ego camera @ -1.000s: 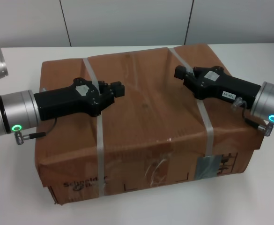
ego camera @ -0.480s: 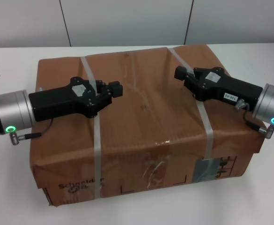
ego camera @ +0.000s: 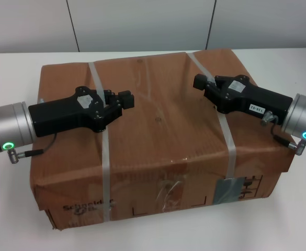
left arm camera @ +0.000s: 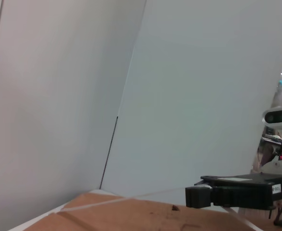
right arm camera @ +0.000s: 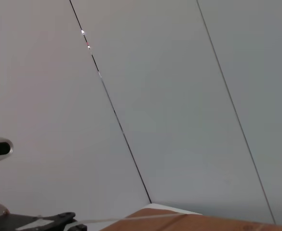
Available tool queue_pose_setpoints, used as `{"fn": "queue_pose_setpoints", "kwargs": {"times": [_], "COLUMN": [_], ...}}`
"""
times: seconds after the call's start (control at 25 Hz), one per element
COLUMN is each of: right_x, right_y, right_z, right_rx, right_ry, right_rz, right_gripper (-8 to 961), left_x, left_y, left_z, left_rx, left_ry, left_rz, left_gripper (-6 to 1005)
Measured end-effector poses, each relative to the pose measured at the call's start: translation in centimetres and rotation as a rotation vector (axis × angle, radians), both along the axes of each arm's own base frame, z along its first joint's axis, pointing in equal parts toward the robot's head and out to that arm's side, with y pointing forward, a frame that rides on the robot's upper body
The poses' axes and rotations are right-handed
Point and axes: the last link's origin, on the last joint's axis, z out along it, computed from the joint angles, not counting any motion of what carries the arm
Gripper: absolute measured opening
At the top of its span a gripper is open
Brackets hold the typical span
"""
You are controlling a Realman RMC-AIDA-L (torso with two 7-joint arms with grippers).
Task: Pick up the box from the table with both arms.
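Observation:
The brown cardboard box [ego camera: 163, 125] sits on the white table [ego camera: 17, 68], bound by a left white strap [ego camera: 104, 157] and a right white strap [ego camera: 227, 141]. A grey label [ego camera: 227, 189] and black print are on its near side. My left gripper [ego camera: 122, 99] lies over the box top, right by the left strap. My right gripper [ego camera: 200, 81] lies over the box top on the right strap. The left wrist view shows the box top [left arm camera: 131, 216] and the right gripper [left arm camera: 198, 196] beyond it. The right wrist view shows a box edge [right arm camera: 203, 222].
A grey panelled wall [ego camera: 142, 23] stands behind the table. White tabletop shows to the left, right and behind the box. The box's near bottom edge lies close to the lower edge of the head view.
My left arm has drawn back to the left. The box's left end has shifted left with it. My right arm has barely moved.

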Motion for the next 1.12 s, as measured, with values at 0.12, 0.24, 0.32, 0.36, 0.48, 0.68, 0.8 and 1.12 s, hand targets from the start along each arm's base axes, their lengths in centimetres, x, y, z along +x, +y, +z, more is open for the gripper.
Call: {"fn": "queue_pose_setpoints", "kwargs": {"times": [0.12, 0.24, 0.32, 0.36, 0.48, 0.68, 0.8, 1.12], "right_x": [0.0, 0.0, -0.01, -0.02, -0.04, -0.17, -0.2, -0.23], "right_y": [0.0, 0.0, -0.01, -0.01, -0.03, -0.11, -0.1, -0.1], "right_z": [0.0, 0.0, 0.0, 0.0, 0.01, 0.03, 0.03, 0.03], "right_rx": [0.0, -0.001, -0.001, -0.001, -0.002, -0.006, -0.006, -0.007], "right_ry": [0.001, 0.001, 0.002, 0.002, 0.003, 0.01, 0.011, 0.012], "right_rz": [0.0, -0.001, 0.0, 0.0, 0.001, 0.008, 0.009, 0.011], "right_gripper": [21, 21, 21, 21, 21, 21, 21, 21], "left_x": [0.0, 0.0, -0.01, -0.01, -0.02, -0.03, -0.03, 0.03], "left_y": [0.0, 0.0, 0.01, 0.02, 0.03, 0.04, 0.04, -0.01], "left_z": [0.0, 0.0, 0.02, 0.04, 0.06, 0.08, 0.08, 0.09], "left_rx": [0.001, 0.001, 0.002, 0.002, 0.003, 0.004, 0.004, 0.002], "left_ry": [0.0, 0.001, 0.001, 0.001, 0.002, 0.002, 0.002, -0.001], "left_rz": [-0.001, -0.001, -0.002, -0.002, -0.002, -0.002, -0.003, -0.007], "left_gripper": [93, 93, 93, 93, 93, 93, 93, 93]}}
